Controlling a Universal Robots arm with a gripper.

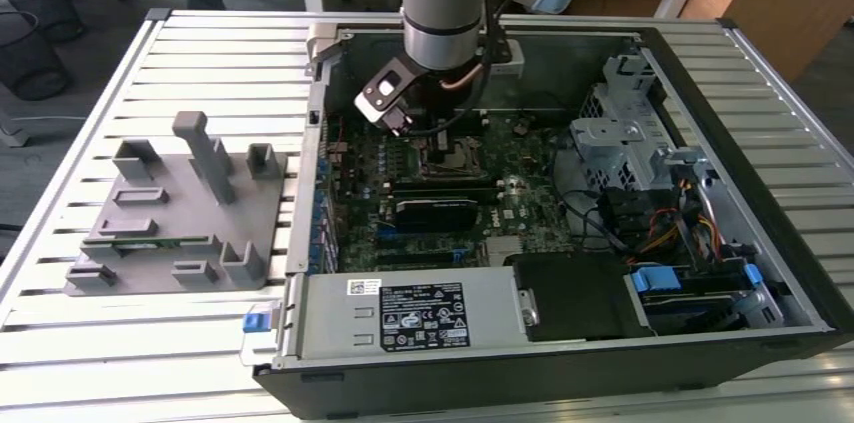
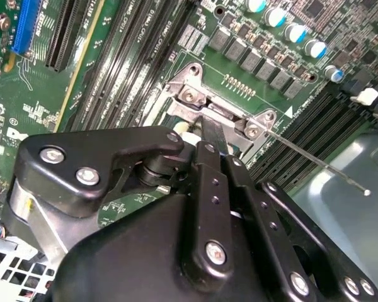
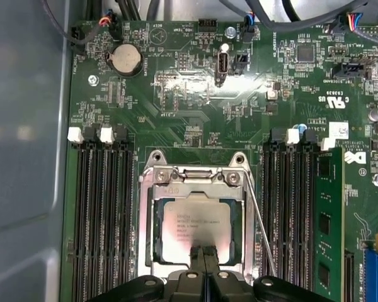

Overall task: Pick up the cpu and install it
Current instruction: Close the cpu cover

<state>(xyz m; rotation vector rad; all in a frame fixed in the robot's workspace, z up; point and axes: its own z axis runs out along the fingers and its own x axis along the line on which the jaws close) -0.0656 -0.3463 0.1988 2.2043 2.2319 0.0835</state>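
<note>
The cpu (image 3: 192, 223), a flat silvery square chip, lies level inside the motherboard's socket frame (image 3: 145, 214). My gripper (image 3: 204, 253) hangs directly over the chip's near edge, its two black fingers pressed together with nothing visible between them. In the second wrist view the gripper (image 2: 211, 132) reaches down to the metal socket frame (image 2: 192, 94), and its body hides the chip. The exterior view has the gripper (image 1: 435, 141) low inside the open computer case (image 1: 315, 203), above the middle of the motherboard (image 1: 527, 158).
A thin wire socket lever (image 3: 259, 220) stands out beside the socket. Black memory slots (image 3: 101, 214) flank it, with a green memory stick (image 3: 327, 220) in one. A grey fixture (image 1: 187, 213) sits on the slatted table at the exterior view's left. Drive cages (image 1: 621, 128) and cables crowd the right.
</note>
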